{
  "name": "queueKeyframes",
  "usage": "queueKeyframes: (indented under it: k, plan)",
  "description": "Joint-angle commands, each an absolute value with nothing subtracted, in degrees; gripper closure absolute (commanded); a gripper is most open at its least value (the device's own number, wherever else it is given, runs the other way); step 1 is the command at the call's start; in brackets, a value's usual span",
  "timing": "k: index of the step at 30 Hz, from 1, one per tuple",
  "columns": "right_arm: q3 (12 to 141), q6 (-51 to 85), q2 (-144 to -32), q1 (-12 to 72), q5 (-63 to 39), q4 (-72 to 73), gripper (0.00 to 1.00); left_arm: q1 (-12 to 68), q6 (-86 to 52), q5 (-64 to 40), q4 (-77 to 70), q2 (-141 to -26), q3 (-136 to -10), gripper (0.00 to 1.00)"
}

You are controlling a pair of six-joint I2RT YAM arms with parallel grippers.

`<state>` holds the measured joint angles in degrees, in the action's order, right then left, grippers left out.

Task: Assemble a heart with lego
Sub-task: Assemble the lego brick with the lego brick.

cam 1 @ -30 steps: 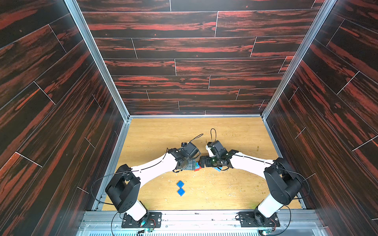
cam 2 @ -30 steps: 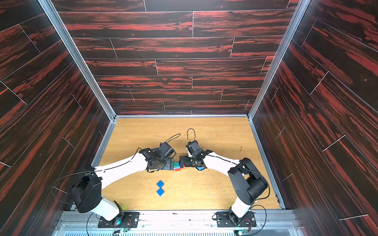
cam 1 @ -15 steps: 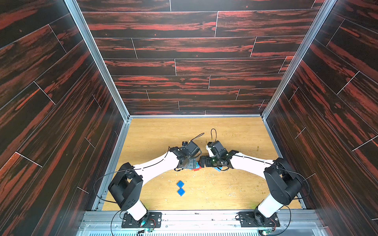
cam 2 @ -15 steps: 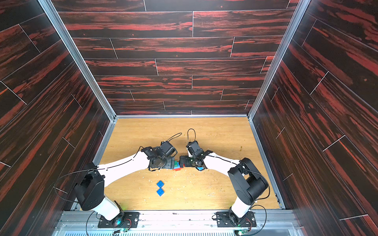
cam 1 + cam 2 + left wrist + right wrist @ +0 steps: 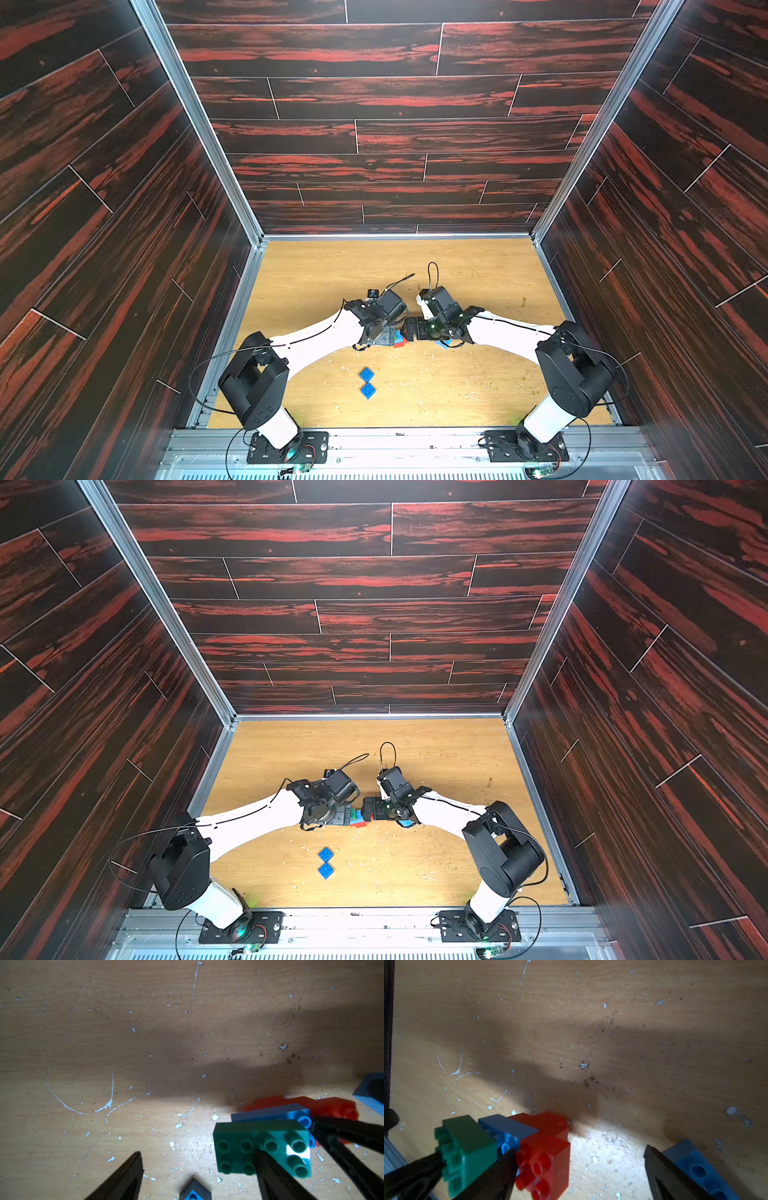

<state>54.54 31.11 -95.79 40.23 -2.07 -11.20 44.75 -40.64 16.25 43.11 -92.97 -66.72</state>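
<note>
The heart [image 5: 400, 340] [image 5: 356, 818] is a stepped cluster of a green brick [image 5: 249, 1142], a light blue one [image 5: 295, 1113] and red-orange ones [image 5: 548, 1147], lying on the table between both arms. My left gripper [image 5: 199, 1153] is open, with one finger [image 5: 274, 1174] lying across the green brick and bare table between its jaws. My right gripper [image 5: 579, 1151] is wide open, with one finger [image 5: 492, 1176] against the cluster. A loose light blue brick [image 5: 695, 1167] [image 5: 442, 344] lies just outside its other finger. Two dark blue square bricks [image 5: 365, 374] [image 5: 368, 390] lie nearer the front.
The wooden table [image 5: 478, 386] is scratched and speckled with white chips. Dark panelled walls [image 5: 374, 137] close in the back and both sides, and a metal rail [image 5: 395, 440] with both arm bases runs along the front.
My left arm has shifted slightly towards the cluster. The bricks and the right arm look the same.
</note>
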Motion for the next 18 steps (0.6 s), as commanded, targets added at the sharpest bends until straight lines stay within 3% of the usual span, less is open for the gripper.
queueKeyframes:
  k: [1,18]
  plan:
    - [52.42,31.1,-95.7,40.24,-0.15,-14.77,0.02,44.65,-39.8,15.77,45.84,-93.18,-67.94,0.12]
    - [52.62,30.59,-96.2,40.21,-0.88,-14.28,0.02,44.82,-37.47,12.71,46.12,-96.58,-69.96,0.12]
